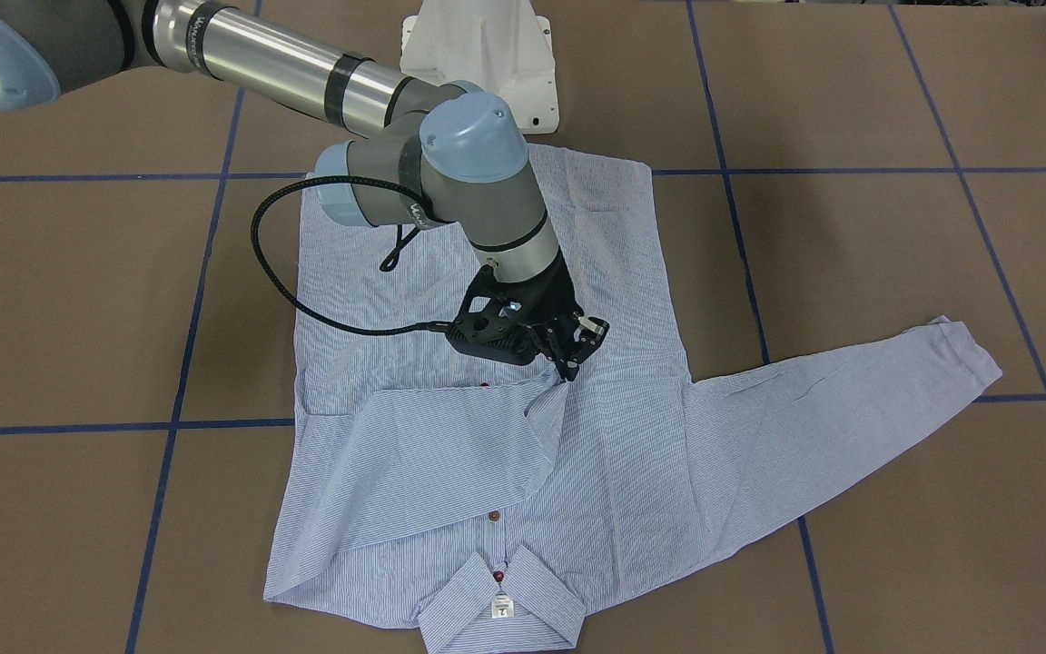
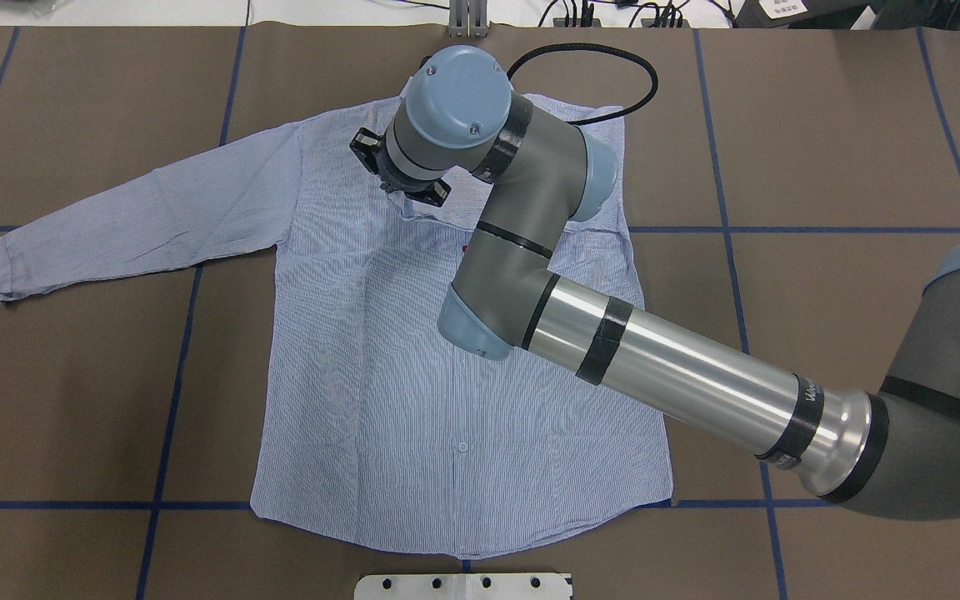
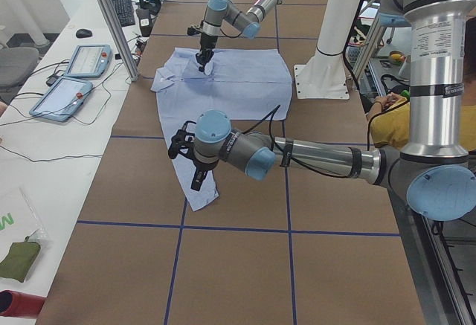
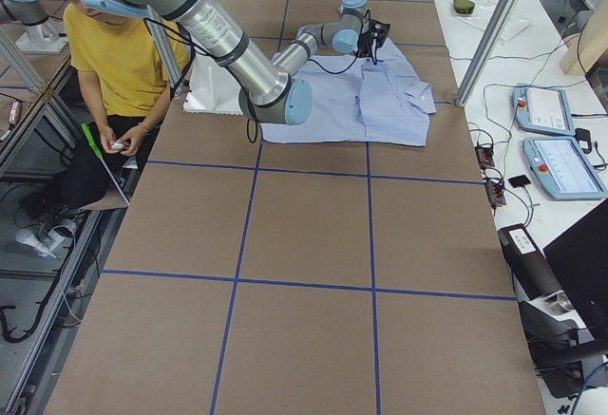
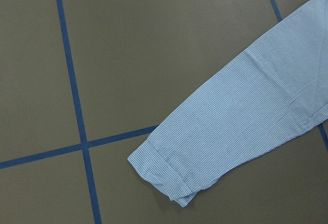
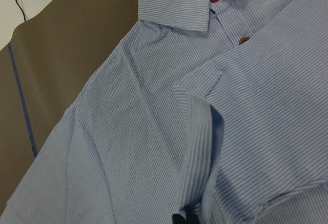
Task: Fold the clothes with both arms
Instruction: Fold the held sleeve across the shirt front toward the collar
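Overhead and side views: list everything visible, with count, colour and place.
shirt: one, light blue and white stripes, flat mid-table, one sleeve folded across the chest
table: one, brown, blue tape grid
pedestal: one, white, by the shirt's hem
tablets: two, grey-blue, side bench
person: one, yellow top, beside the robot
right gripper: one, black, jaws shut on the folded sleeve's cuff
left gripper: one, black, above the outstretched sleeve; jaws' state unclear
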`<act>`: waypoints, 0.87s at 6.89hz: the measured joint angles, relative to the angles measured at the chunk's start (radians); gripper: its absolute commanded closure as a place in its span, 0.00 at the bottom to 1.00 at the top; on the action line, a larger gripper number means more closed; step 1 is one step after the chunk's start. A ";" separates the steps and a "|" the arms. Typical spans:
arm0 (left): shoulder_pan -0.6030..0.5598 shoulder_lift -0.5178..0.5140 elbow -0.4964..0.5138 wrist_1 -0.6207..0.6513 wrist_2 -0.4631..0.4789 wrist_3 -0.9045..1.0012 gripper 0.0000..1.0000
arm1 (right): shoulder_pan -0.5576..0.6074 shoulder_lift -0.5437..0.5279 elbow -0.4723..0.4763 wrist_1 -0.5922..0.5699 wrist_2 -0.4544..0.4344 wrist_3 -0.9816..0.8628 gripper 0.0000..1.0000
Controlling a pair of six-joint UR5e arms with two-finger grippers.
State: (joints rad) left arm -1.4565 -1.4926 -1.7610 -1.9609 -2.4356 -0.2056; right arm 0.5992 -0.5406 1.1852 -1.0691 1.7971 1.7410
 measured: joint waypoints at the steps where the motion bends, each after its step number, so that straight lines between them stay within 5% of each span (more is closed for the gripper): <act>1: 0.001 0.000 0.000 0.000 0.000 0.000 0.00 | -0.012 -0.001 -0.002 0.027 -0.007 0.000 1.00; 2: 0.002 0.000 0.000 -0.001 0.000 0.000 0.00 | -0.022 -0.002 -0.003 0.046 -0.014 0.000 1.00; 3: 0.002 0.000 0.000 -0.001 0.000 0.000 0.00 | -0.028 -0.003 -0.004 0.054 -0.021 0.000 0.43; 4: 0.006 0.000 0.001 -0.001 0.000 -0.010 0.00 | -0.032 -0.004 -0.004 0.057 -0.026 0.000 0.01; 6: 0.046 -0.002 0.005 -0.045 0.003 -0.098 0.00 | -0.055 -0.004 -0.006 0.058 -0.077 0.000 0.00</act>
State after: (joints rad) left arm -1.4101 -1.4949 -1.7563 -2.0056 -2.4331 -0.3040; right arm 0.5446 -0.5444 1.1791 -1.0110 1.7201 1.7414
